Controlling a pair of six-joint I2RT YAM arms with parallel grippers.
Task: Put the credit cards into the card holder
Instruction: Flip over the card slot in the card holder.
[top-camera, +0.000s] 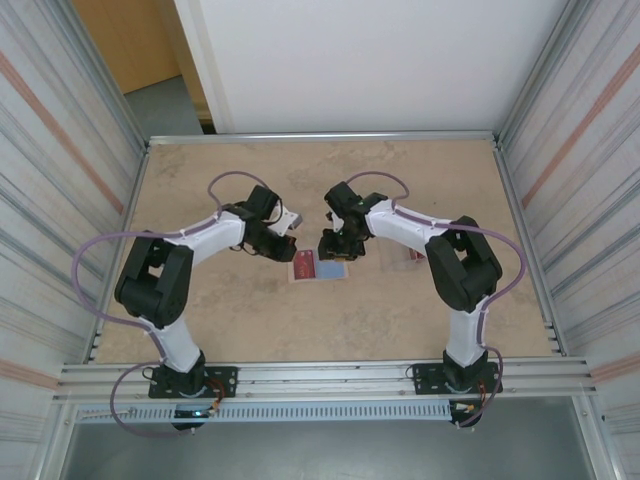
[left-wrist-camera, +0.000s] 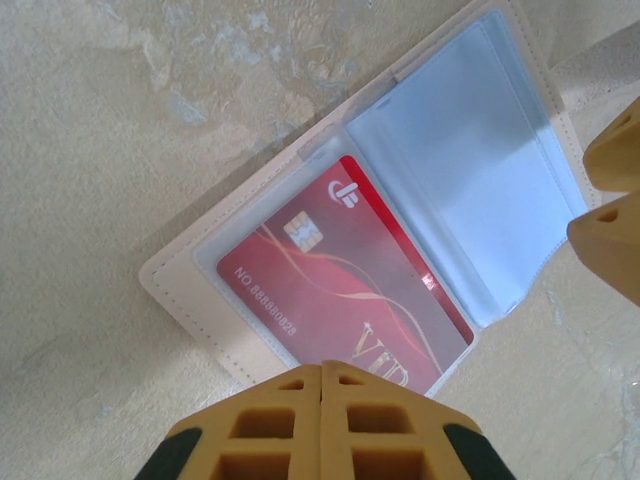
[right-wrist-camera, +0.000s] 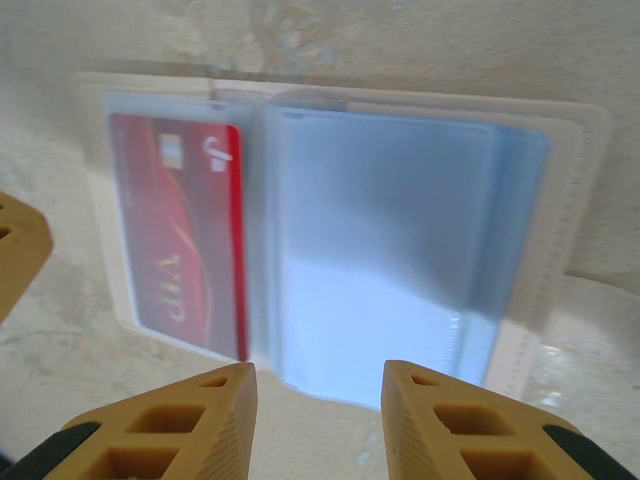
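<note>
A red credit card marked VIP lies inside one clear pocket, on an open beige cover. The card holder's empty clear sleeve lies beside the card. My left gripper is shut, and its tips meet over the card's near end with nothing between them. My right gripper stands open just short of the empty sleeve's near edge, holding nothing. From above, the holder lies between the left gripper and the right gripper. Another red card lies partly behind the right arm.
The mottled beige table is fenced by a metal frame rail and ribbed side walls. The right gripper's yellow fingers show at the edge of the left wrist view. A left finger shows in the right wrist view.
</note>
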